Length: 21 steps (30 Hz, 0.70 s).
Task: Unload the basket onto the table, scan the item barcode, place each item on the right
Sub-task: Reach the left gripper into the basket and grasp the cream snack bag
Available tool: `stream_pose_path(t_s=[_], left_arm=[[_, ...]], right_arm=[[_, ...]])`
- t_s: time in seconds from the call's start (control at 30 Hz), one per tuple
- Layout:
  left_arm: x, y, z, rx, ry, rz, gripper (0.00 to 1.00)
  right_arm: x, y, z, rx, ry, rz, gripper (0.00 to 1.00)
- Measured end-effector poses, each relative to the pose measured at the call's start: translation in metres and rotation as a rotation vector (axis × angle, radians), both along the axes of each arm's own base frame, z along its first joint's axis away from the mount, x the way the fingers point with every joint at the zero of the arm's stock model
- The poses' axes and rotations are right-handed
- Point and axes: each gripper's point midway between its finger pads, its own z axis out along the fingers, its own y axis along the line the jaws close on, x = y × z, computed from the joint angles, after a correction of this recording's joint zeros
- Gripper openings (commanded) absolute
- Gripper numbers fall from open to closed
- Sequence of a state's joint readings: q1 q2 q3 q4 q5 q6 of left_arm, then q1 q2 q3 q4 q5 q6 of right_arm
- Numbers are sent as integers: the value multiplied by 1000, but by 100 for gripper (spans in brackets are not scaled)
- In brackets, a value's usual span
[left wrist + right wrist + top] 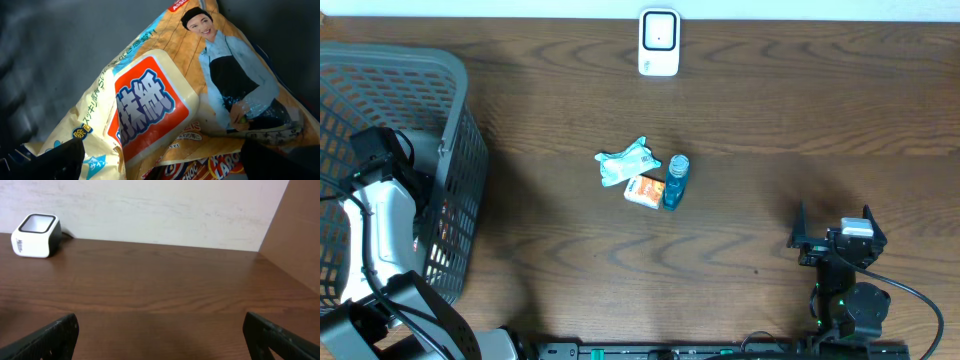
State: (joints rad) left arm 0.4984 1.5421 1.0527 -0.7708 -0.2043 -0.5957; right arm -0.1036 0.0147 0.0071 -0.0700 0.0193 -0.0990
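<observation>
Looking straight down from overhead on the whole table (770,110), facing into the basket (400,58) from the left wrist, very near a packet (165,100), gazing low across the table from the right wrist, sharing the scanner (659,42) with overhead

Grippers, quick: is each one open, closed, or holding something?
Left gripper: open, over the wipes packet, not gripping it.
Right gripper: open, empty.

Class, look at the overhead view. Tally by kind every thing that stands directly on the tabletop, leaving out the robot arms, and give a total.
Grey basket: 1
White barcode scanner: 1
Teal-and-white packet: 1
Orange-and-white box: 1
Blue bottle: 1
Total: 5
</observation>
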Motion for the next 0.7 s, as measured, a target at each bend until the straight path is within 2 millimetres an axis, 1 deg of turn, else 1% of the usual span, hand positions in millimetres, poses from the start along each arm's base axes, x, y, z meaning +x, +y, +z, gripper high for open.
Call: stream_pose_path(t_s=[0.2, 0.4, 0.57, 0.7], left_arm=[[-2, 1, 0, 8, 9, 9, 98], [-14, 5, 1, 35, 60, 21, 98], [-16, 8, 1, 43, 66, 31, 98], [-22, 6, -13, 26, 101, 30, 98]], right_arm=[[0, 0, 0, 0, 0, 0, 99], [0, 0, 0, 0, 0, 0, 99], [0, 0, 0, 0, 0, 0, 99], [0, 0, 0, 0, 0, 0, 99]])
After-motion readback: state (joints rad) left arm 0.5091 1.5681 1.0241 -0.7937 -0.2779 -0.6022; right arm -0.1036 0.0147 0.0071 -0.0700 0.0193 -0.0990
